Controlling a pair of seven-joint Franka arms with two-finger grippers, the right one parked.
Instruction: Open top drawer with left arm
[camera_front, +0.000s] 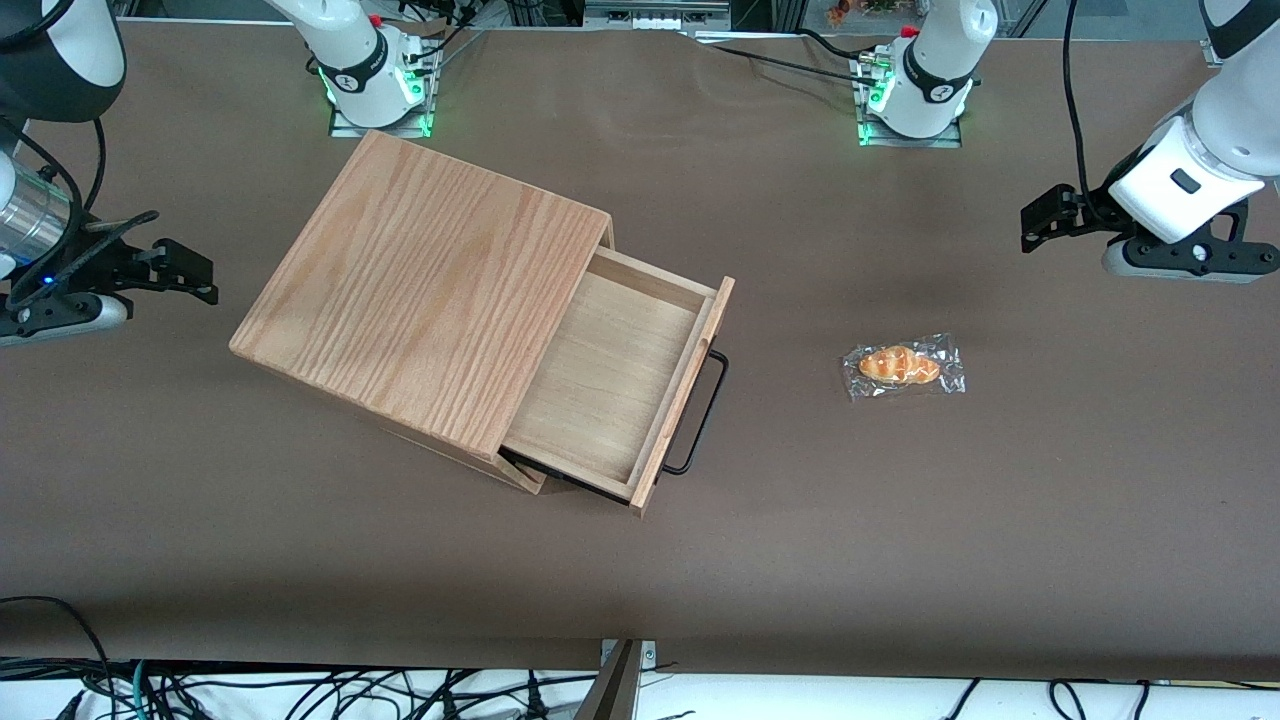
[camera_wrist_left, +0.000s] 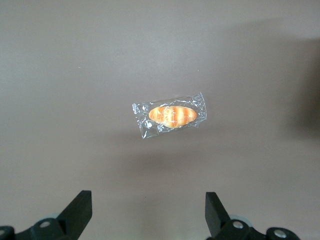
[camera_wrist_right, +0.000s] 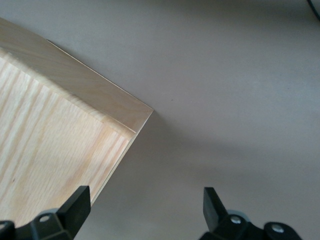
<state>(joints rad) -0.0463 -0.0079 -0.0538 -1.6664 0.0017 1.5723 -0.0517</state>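
The oak-grain wooden box (camera_front: 420, 290) sits on the brown table. Its top drawer (camera_front: 610, 370), a shallow light-wood tray, is pulled well out of the box and nothing lies in it. The thin black bar handle (camera_front: 702, 410) runs along the drawer's front. The left arm's gripper (camera_front: 1040, 218) hangs above the table toward the working arm's end, well apart from the drawer and handle. It is open and holds nothing, with its two black fingers spread wide in the left wrist view (camera_wrist_left: 148, 207).
A small bread roll in clear wrap (camera_front: 903, 365) lies on the table between the drawer front and the left gripper, and shows under the gripper's camera (camera_wrist_left: 171, 115). A corner of the box top (camera_wrist_right: 60, 130) shows in the right wrist view.
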